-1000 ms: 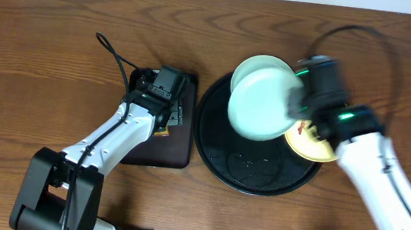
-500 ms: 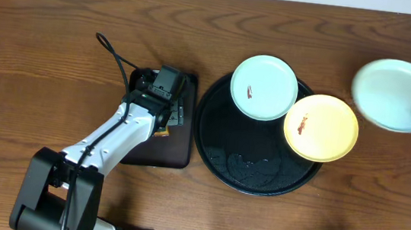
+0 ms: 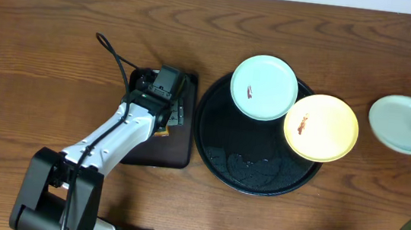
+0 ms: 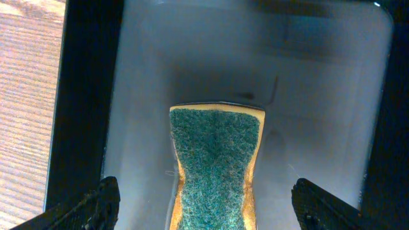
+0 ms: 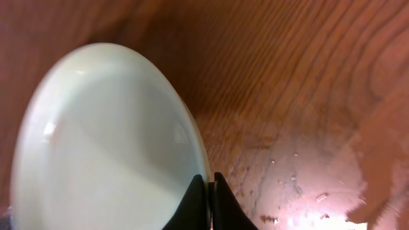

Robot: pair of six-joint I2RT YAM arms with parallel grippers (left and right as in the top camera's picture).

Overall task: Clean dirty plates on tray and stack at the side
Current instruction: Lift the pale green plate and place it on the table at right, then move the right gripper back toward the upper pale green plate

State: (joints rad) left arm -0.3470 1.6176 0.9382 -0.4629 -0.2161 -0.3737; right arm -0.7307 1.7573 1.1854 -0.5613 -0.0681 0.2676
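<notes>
Three plates (image 3: pixel 263 87) (image 3: pixel 321 127) (image 3: pixel 402 124) (two mint), two trays (image 3: pixel 214 143) (image 3: pixel 177 155), one sponge (image 4: pixel 216 166).

The right gripper (image 5: pixel 208 186) pinches a seemingly clean mint plate (image 3: pixel 402 124) by its rim. To the gripper's left, a smeared mint plate (image 3: pixel 263 87) and a yellow plate (image 3: pixel 321 127) lie on the black tray (image 3: pixel 218 143).

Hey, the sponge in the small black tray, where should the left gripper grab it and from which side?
Grip the sponge across its narrowed waist, coming straight down from above. It lies flat, green scouring face up, and its long sides curve inward there; the left gripper hangs open with a finger on either side.
</notes>
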